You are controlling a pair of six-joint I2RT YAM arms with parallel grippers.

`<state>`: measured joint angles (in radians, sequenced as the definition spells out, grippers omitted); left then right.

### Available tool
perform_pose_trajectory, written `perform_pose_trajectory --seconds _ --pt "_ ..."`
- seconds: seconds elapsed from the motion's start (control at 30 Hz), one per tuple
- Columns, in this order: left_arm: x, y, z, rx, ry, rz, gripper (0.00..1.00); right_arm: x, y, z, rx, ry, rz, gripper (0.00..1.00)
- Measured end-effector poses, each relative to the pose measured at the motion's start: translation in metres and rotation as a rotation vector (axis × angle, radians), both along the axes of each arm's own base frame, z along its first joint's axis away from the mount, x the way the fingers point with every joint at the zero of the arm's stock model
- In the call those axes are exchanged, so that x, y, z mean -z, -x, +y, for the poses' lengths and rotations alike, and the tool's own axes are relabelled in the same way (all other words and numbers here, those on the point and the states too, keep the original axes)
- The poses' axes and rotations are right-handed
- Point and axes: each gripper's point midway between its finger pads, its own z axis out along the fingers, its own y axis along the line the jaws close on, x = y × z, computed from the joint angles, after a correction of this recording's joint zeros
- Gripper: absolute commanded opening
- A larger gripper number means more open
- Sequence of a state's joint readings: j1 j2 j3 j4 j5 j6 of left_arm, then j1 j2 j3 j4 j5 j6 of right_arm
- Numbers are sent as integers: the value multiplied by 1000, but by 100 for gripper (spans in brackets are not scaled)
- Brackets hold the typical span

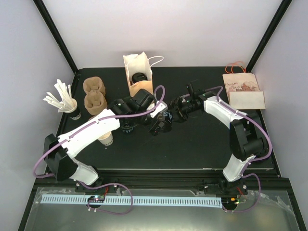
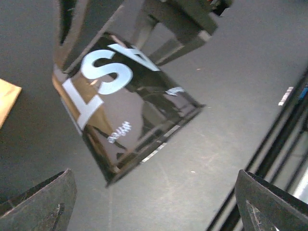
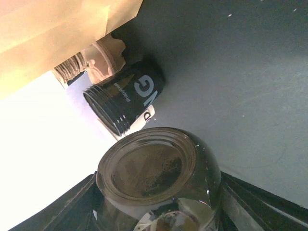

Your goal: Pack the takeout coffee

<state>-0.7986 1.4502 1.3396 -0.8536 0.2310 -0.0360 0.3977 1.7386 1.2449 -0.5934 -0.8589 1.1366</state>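
A glossy black takeout cup (image 1: 161, 124) with white lettering hangs tilted over the middle of the table, and my right gripper (image 1: 172, 114) is shut on it. In the right wrist view its round base (image 3: 154, 168) faces the camera between both fingers. The left wrist view shows the same cup (image 2: 125, 101) just beyond my left gripper (image 2: 159, 202), which is open with nothing between its fingers. My left gripper (image 1: 154, 113) sits right beside the cup. An upright paper bag (image 1: 138, 72) with a dark cup inside stands behind them.
A second black cup (image 1: 127, 127) stands under my left arm, beside a white cup (image 1: 107, 138). Brown cup carriers (image 1: 94, 94) and a cup of white stirrers (image 1: 62, 98) sit at the left. A flat printed bag (image 1: 243, 89) lies at the back right.
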Motion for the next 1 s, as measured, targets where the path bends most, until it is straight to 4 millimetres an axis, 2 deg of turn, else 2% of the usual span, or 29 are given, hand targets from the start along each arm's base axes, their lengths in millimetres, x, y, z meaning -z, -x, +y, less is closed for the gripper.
perform_pose_trajectory --seconds 0.17,0.33,0.43,0.53,0.6,0.77,0.83,1.0 --pt "12 -21 13 -50 -105 -96 86 -7 -1 5 9 -40 22 61" --pt "24 -38 23 -81 -186 -169 70 -10 1 7 12 -59 47 61" --pt "30 -45 21 -86 -201 -187 51 -11 1 7 13 -67 53 62" --pt "34 -48 20 -84 -207 -197 21 -12 -2 7 29 -70 61 63" --pt "33 -48 18 -76 -202 -205 4 -13 -3 7 35 -72 63 68" --pt "32 -56 22 -98 -213 -233 2 -9 -3 2 65 -58 97 93" --pt "32 -55 22 -99 -209 -229 2 -8 -4 -4 91 -35 94 100" --pt "35 -46 19 -82 -198 -168 2 -14 -19 -39 172 68 15 100"
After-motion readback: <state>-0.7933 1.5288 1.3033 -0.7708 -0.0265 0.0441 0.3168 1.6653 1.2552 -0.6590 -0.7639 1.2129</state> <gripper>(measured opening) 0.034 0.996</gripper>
